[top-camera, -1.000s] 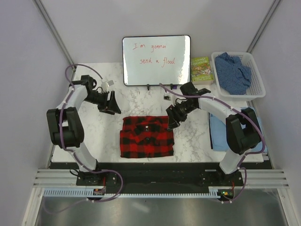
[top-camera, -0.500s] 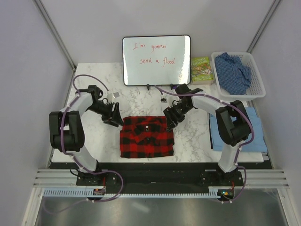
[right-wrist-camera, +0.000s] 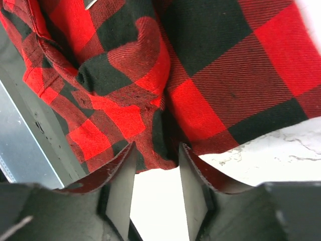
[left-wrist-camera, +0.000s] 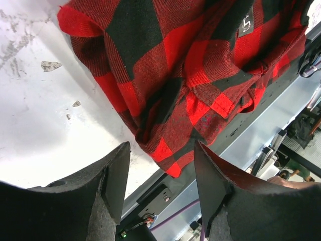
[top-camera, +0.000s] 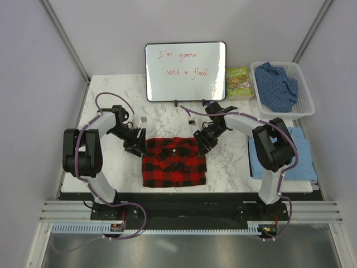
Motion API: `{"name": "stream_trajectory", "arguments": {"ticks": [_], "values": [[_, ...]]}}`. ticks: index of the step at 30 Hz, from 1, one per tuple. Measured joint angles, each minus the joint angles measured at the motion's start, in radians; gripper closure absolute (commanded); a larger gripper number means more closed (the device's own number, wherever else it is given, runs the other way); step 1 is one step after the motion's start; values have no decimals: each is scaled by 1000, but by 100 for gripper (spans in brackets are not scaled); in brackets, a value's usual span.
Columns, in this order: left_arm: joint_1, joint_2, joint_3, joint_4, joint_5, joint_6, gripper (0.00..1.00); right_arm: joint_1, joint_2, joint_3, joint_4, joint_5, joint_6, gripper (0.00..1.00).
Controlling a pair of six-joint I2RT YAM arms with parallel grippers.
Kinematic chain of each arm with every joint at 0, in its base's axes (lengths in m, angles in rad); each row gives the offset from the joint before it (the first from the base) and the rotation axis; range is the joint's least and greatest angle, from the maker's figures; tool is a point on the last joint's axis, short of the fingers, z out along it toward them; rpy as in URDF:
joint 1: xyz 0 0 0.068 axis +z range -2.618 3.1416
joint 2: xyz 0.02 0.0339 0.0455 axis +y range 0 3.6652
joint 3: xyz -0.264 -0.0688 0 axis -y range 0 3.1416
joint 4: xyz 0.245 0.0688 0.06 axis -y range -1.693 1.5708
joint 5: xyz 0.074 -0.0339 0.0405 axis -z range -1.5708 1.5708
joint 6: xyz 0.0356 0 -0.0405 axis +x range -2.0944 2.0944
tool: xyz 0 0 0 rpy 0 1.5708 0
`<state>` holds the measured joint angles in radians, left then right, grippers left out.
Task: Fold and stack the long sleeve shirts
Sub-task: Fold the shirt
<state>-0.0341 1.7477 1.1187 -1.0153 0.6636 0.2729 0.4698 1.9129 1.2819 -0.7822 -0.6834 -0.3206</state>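
From the top view, the folded red-and-black checked flannel shirt (top-camera: pixel 173 162) lies flat on the white marble table (top-camera: pixel 111 167), near the front edge and between my two arms. My left gripper (top-camera: pixel 139 149) is down at its far left corner and my right gripper (top-camera: pixel 199 148) at its far right corner. A plain light blue shirt (top-camera: pixel 255 162) lies on the table to the right, and a darker blue speckled shirt (top-camera: pixel 277 84) sits bunched in the white plastic basket (top-camera: pixel 308 106) at the far right.

In my left wrist view, my black fingers (left-wrist-camera: pixel 113 186) are spread apart and grasp nothing. The flannel's edge hangs just off their tips, over bare marble.

In my right wrist view, the fingers (right-wrist-camera: pixel 120 186) are parted more narrowly. A fold of the flannel's edge reaches the mouth of the gap, unclamped, with white table showing between them.
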Motion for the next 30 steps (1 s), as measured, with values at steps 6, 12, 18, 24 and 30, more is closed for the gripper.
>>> {"name": "stream_trajectory", "arguments": {"ticks": [6,12,18,24,30], "values": [[-18,10,-6,0,0,-1,43,7,0,0,-11,-9,-16,69],[-32,12,-9,0,3,-3,64,9,0,0,-22,-19,-26,90],[-40,13,-9,1,16,-6,90,10,0,0,-28,-19,-40,100],[-40,13,14,0,18,-7,98,2,-4,0,-29,-13,-53,100],[-43,7,84,18,19,-6,98,-44,-40,20,-40,7,-70,100]]}}
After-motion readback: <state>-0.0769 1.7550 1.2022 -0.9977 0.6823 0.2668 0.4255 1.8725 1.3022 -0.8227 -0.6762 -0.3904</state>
